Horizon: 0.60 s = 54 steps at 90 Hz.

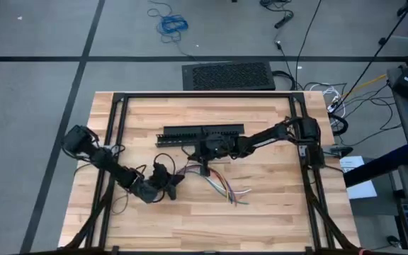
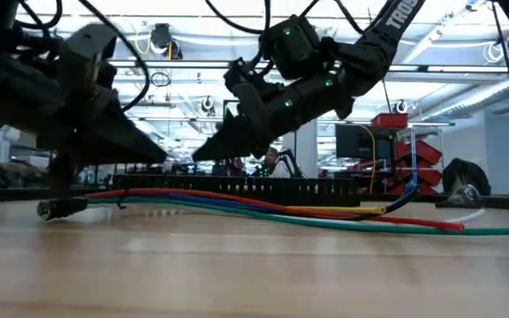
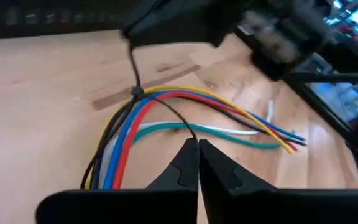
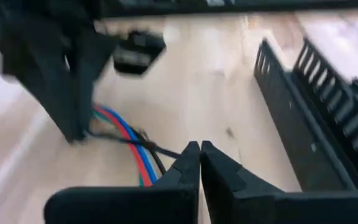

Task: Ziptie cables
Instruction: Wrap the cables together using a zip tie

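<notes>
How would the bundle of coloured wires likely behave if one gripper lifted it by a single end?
Probably floppy: the cables curve and splay apart at their free ends instead of lying straight. Likely light, since each strand is thin. The zip tie cinches only one spot, so the loose ends would probably droop and fan out.

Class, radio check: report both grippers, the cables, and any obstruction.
Left gripper shut on zip tie. Right gripper shut on its other end. Cables flat on table, tie looped round them. Slotted bar behind, apart.
</notes>
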### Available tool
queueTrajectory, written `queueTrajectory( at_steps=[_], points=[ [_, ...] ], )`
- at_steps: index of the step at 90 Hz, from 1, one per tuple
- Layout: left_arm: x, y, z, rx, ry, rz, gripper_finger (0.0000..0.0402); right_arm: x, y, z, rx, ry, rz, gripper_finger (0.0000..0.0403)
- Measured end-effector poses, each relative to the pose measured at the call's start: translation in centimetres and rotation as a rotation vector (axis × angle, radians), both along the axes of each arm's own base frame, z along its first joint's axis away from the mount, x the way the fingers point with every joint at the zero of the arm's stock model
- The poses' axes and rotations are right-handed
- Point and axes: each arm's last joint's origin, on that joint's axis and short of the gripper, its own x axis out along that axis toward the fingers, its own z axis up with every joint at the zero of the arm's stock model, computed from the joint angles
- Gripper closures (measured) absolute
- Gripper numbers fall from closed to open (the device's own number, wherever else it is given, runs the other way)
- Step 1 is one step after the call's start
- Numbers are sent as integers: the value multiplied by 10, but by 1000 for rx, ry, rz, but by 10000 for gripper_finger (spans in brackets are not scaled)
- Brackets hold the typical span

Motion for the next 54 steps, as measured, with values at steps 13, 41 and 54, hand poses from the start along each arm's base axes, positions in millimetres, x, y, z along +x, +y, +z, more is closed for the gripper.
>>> queueTrajectory(
  at_steps=[13,41,54],
  points=[
    [-1,0,17,40,-30,-48,336,-12,13,18,-120,82,-15,403],
    [-3,8,26,94,14,-66,299,-33,19,28,-188,275,-15,403],
    [-3,15,19,121,97,-60,299,-39,28,24,-267,354,6,403]
  ],
)
